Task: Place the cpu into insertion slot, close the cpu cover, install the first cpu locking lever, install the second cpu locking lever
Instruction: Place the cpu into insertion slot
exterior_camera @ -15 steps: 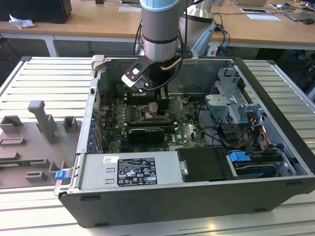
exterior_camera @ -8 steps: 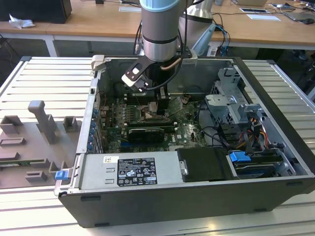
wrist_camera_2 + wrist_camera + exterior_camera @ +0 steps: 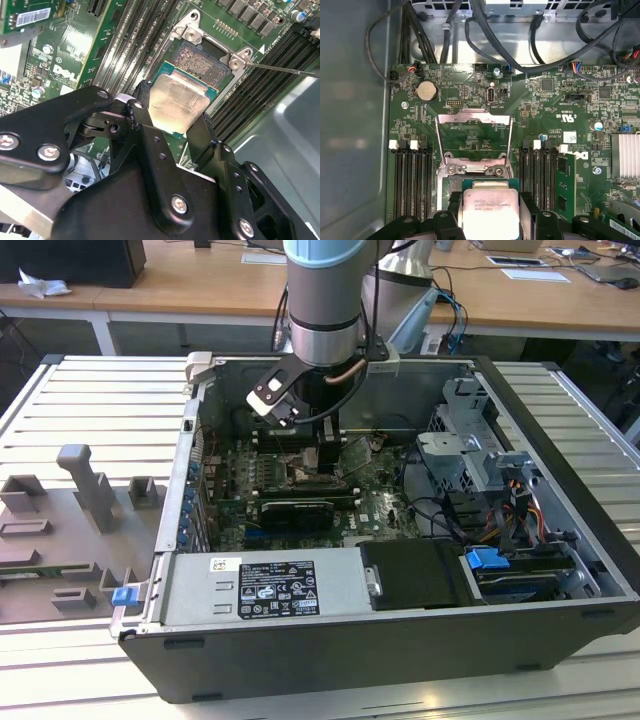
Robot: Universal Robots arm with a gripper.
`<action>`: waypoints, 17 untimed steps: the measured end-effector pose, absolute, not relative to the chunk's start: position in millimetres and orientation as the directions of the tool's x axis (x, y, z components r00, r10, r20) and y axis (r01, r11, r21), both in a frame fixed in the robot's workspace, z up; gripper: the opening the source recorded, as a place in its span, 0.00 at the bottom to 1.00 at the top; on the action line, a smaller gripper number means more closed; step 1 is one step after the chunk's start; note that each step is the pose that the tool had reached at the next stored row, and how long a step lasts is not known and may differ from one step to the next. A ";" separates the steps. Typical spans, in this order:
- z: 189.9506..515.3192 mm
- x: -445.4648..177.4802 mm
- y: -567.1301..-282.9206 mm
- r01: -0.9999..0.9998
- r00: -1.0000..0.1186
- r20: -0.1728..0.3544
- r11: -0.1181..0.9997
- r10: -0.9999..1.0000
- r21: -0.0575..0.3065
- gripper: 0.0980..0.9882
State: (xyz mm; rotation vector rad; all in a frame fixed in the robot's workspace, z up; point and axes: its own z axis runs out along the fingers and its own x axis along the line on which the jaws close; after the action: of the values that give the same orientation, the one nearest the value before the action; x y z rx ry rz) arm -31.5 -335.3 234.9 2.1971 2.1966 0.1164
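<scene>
Hanging above the dark square insertion slot (image 3: 205, 62), the light, stiff, fragile silver-grey square cpu (image 3: 180, 100) is clamped at 2 opposite edges by the black hand (image 3: 172, 107).

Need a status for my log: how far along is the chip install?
Nothing is finished yet. In hand: the gripper is shut on the chip, held over the socket, not seated. Left: seating it, closing the cover, which is flipped open, and latching the levers.

In the second wrist view the cpu (image 3: 177, 107) hides part of the insertion slot (image 3: 202, 62).
</scene>
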 end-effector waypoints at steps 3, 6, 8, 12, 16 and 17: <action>233.0 -31.7 -335.2 0.997 -0.001 0.030 -0.002 1.000 0.076 0.49; 226.7 -33.2 -334.9 0.997 -0.001 0.031 -0.002 1.000 0.076 0.49; 225.5 -35.2 -334.5 0.997 -0.001 0.036 -0.002 0.999 0.076 0.49; 224.2 -36.7 -333.7 0.997 -0.001 0.040 -0.002 0.999 0.076 0.49; 222.9 -37.3 -333.0 0.997 -0.001 0.041 -0.002 0.999 0.076 0.49; 222.7 -37.4 -332.9 0.997 -0.001 0.041 -0.002 0.999 0.076 0.49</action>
State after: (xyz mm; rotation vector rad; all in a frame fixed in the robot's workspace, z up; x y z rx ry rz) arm -37.4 -332.9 222.7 2.2028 2.2011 0.1286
